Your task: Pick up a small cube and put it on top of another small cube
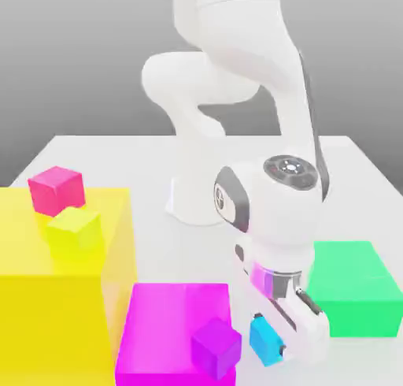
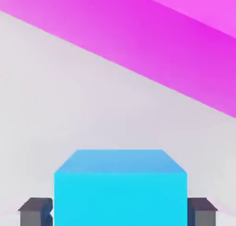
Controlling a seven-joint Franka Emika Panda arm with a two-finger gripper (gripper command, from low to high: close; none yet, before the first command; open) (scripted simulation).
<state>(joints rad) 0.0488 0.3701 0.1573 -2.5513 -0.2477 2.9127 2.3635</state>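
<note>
The small cube [image 1: 264, 337] is plain light blue and sits low beside the big magenta block [image 1: 169, 317], toward the exterior view's right of it. My gripper [image 1: 273, 343] points down over the cube and is shut on it. In the hand view the small cube [image 2: 120, 188] lies between the two dark fingertips [image 2: 34, 211], which press against its opposite sides, with the magenta block [image 2: 184, 50] just beyond. Whether the cube rests on the table or hangs just above it I cannot tell.
A small purple cube [image 1: 216, 347] sits on the magenta block's near corner, close to the gripper. A big yellow block [image 1: 47, 306] carries a small pink cube [image 1: 57, 189] and a small yellow cube [image 1: 75, 231]. A green block [image 1: 350, 286] lies at the right. The arm's base [image 1: 193, 195] stands behind.
</note>
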